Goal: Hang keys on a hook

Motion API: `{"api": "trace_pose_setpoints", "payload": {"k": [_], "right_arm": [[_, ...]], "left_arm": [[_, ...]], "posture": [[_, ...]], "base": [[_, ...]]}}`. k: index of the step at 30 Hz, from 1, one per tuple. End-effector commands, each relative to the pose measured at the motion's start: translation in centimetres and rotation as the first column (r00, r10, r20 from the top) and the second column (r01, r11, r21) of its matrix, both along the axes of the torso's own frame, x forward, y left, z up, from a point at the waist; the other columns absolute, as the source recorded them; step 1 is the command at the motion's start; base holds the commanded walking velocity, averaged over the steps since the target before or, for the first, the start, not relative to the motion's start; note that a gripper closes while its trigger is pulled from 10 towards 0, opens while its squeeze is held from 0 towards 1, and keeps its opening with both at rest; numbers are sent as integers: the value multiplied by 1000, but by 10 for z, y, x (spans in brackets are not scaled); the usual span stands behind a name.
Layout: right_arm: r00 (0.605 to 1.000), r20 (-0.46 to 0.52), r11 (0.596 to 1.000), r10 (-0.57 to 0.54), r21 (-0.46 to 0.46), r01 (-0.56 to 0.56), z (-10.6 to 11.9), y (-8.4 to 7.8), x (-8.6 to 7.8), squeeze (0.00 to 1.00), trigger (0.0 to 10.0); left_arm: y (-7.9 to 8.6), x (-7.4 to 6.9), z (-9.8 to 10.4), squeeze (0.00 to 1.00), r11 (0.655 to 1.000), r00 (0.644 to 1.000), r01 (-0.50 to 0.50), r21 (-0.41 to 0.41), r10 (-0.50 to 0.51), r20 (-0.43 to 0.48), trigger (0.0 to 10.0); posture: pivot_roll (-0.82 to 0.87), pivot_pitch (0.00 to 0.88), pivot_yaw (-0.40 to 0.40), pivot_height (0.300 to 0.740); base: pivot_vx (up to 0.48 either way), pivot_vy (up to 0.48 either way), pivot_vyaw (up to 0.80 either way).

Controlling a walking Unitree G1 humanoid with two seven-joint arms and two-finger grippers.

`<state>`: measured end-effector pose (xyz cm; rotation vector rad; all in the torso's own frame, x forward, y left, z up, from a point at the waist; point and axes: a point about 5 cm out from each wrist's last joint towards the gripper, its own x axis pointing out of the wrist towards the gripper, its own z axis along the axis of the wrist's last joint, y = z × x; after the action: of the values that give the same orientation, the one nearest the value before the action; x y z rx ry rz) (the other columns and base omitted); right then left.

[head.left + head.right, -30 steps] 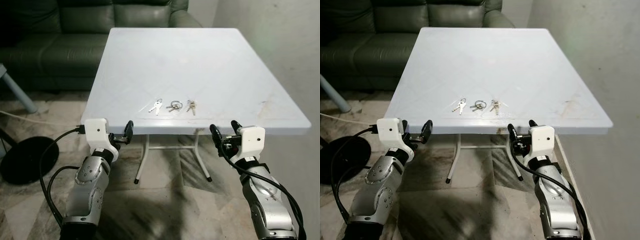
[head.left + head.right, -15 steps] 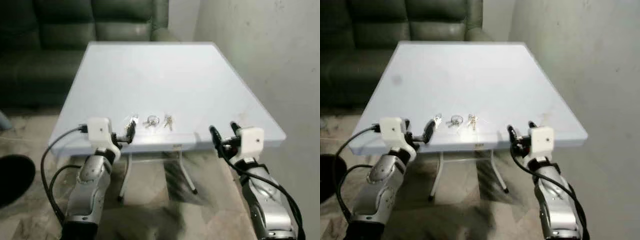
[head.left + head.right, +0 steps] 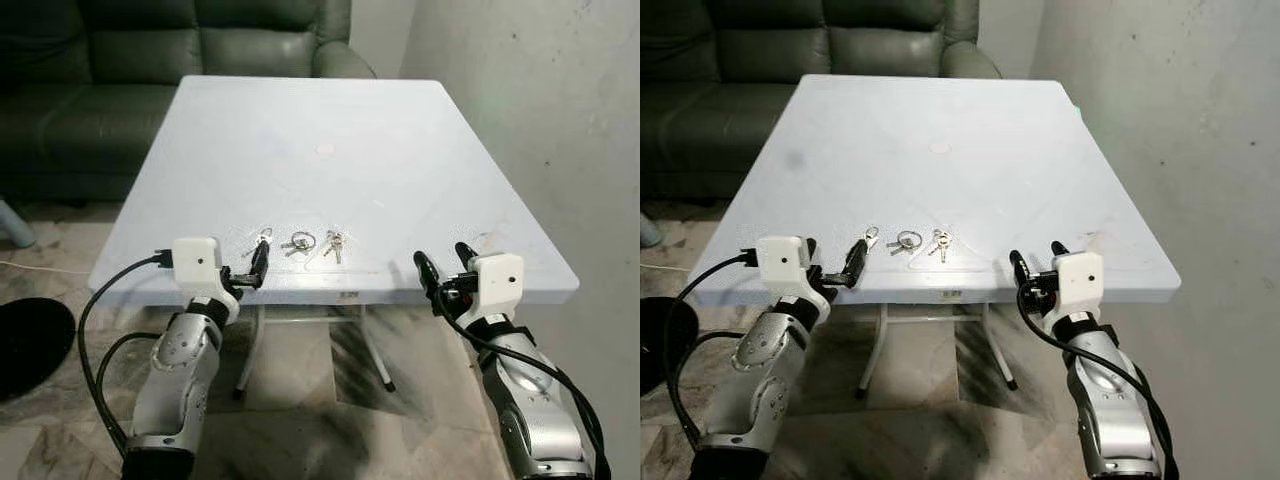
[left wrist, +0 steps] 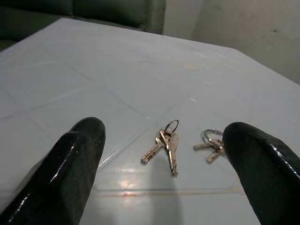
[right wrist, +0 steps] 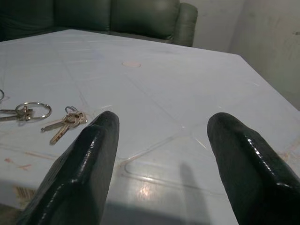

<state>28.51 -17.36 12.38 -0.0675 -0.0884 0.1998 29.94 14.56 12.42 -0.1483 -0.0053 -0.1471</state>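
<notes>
The left gripper (image 4: 161,154) hovers at the near edge of the white folding table (image 3: 310,130), fingers spread apart and holding nothing, facing the leftmost key bunch (image 4: 165,145). The right gripper (image 5: 161,154) waits at the same edge further right, likewise spread and empty. Three key sets lie in a row near that edge: the leftmost bunch, a middle key ring (image 3: 299,242), and a right bunch (image 3: 333,244). A dark green sofa (image 3: 170,40) stands beyond the table.
</notes>
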Motion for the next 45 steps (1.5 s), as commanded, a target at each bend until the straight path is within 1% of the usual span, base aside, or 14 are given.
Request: {"api": "trace_pose_setpoints", "payload": {"k": [1,4,8,12,14,15,28,45], "right_arm": [[1000,-5,1000,-16,-16,15,-1,-3,0,0,10000],[1000,-2,999,-4,-49,3,-1,0,-1,0,10000],[1000,-5,999,-3,-53,2,-2,0,-2,0,10000],[1000,-2,999,-7,-47,7,-1,0,-1,0,10000],[1000,-4,1000,-18,-8,18,-1,-2,-2,0,10000],[1000,-6,1000,-22,-5,22,-1,-3,-1,0,10000],[1000,-4,1000,-13,-7,13,-1,-2,0,0,10000],[1000,-7,1000,-16,-4,16,-1,-3,-2,0,10000]], "left_arm": [[0,0,0,0,1000,1000,-5,6,5,-5,10000],[0,0,0,0,1000,1000,-3,6,3,-6,10000],[0,0,0,0,1000,1000,-3,8,3,-9,10000],[0,1,0,0,1000,1000,0,7,0,-8,10000],[0,0,0,0,1000,1000,2,7,-1,-7,10000],[0,0,0,0,1000,1000,2,7,-2,-6,10000],[-3,2,0,0,1000,1000,10,-3,-10,-13,10000],[-3,2,-1,0,1000,1000,12,-4,-12,-19,10000]], "posture": [[12,103,-45,740],[10,105,-42,740],[7,107,-40,740],[5,107,-40,740],[6,105,-41,740],[6,105,-41,740],[7,83,-43,740],[4,91,-42,740]], "base": [[0,0,0],[0,0,0],[0,0,0],[0,0,297],[0,0,0],[0,0,0],[0,0,0],[0,445,0]]}}
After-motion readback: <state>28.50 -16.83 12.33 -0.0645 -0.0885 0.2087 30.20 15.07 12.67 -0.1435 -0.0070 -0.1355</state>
